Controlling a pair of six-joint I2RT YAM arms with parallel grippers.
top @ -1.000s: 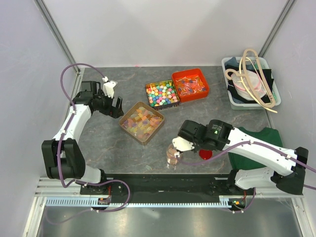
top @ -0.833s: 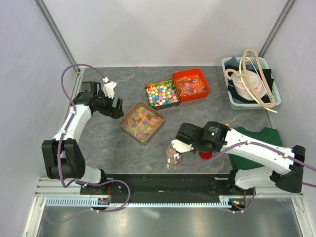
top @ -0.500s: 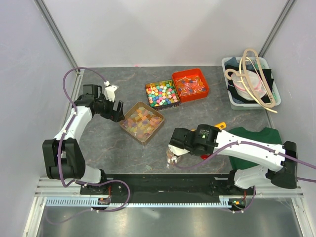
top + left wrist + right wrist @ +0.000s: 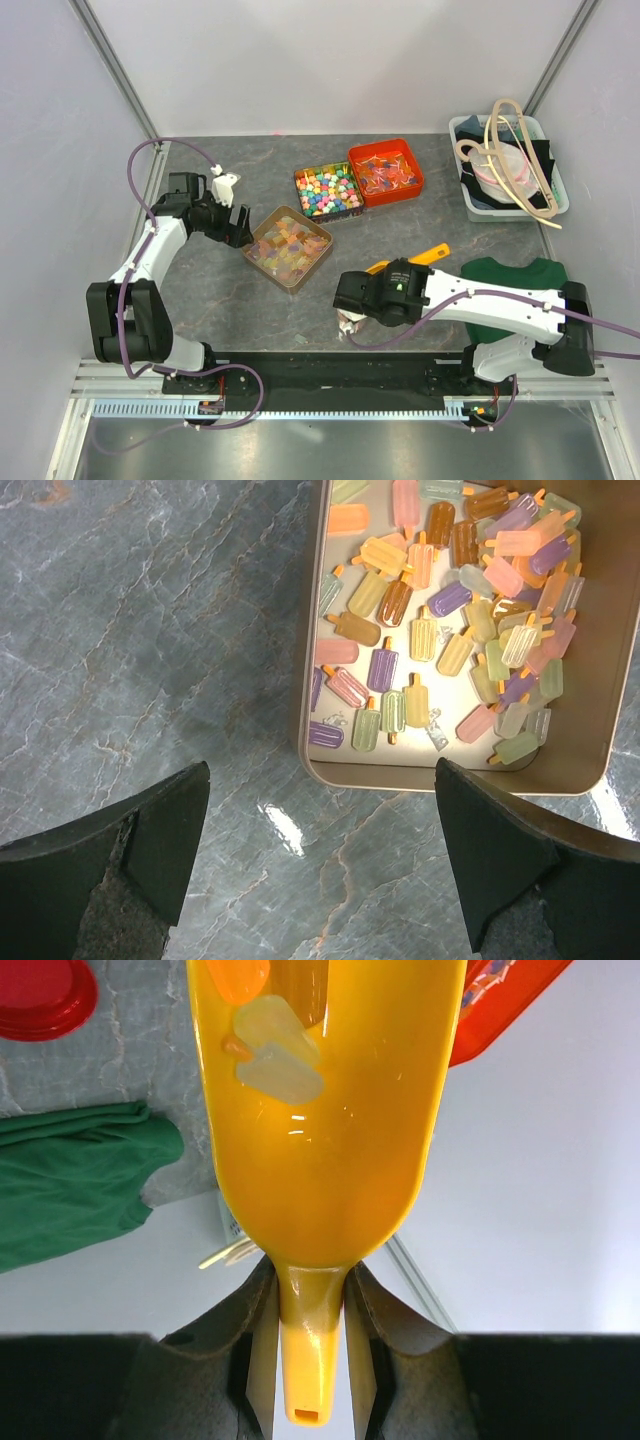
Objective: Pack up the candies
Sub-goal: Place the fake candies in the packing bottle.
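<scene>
Right claw (image 4: 308, 1305) clamped on handle of yellow scoop (image 4: 330, 1150); few pale candies (image 4: 278, 1060) lie in scoop bowl. Left claw (image 4: 320, 780) spread wide, empty, above grey surface (image 4: 150, 630), at near rim of tan tray (image 4: 610, 760) holding most candies.

Left arm (image 4: 148, 258) rises from its near-left base and bends at the far left, the left gripper (image 4: 233, 224) aimed downward with jaws spread wide. Right arm (image 4: 500, 303) stretches leftward along the near side, wrist low at near centre, the right gripper (image 4: 312, 1335) clamped on the handle of a scoop (image 4: 330, 1110).
</scene>
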